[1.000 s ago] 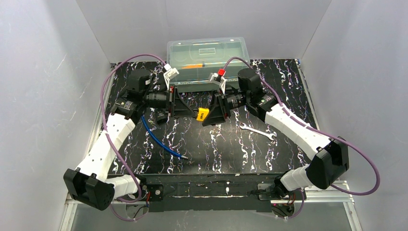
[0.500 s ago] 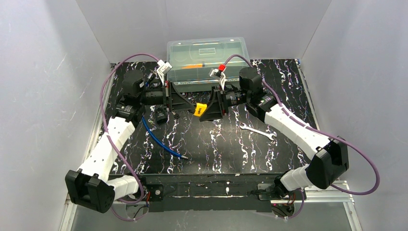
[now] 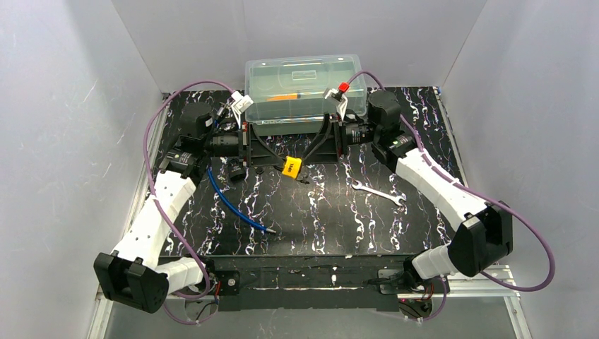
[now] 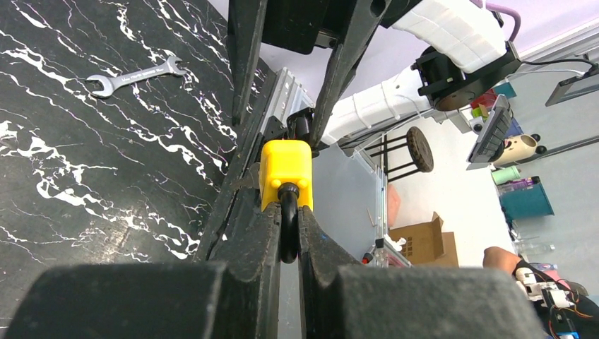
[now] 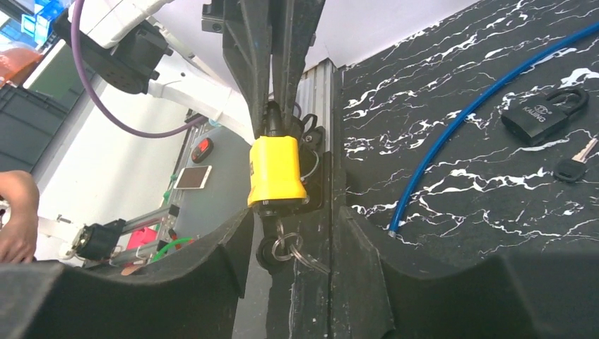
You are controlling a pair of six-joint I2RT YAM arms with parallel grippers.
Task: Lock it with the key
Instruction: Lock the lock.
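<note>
Two arms meet over the far half of the table (image 3: 318, 219). The top is black with white marble veining, and an aluminium rail (image 3: 487, 285) runs along the near edge. Plain pale-grey walls (image 3: 70, 141) close in the left, right and back. A clear lidded plastic box (image 3: 304, 85) stands at the far edge.

Left gripper (image 4: 286, 208): fingers pinched narrow on the black shackle of the yellow padlock (image 4: 285, 168), held off the surface.

Right gripper (image 5: 295, 219): fingers spread wide, clamping nothing. In the right wrist view they sit on either side of the lock's free end without touching it.

The key (image 5: 281, 247), a small bunch on a ring, hangs at the end of the padlock body opposite the shackle, between the spread right fingers. I can't confirm how deep it is seated.

On the surface:
- A silver wrench (image 3: 378, 193) lies toward the right.
- A blue cable (image 3: 229, 205) curves on the left.
- A black padlock (image 5: 540, 116) lies past the cable, with a loose black-headed key (image 5: 576, 164) just beside it.
</note>
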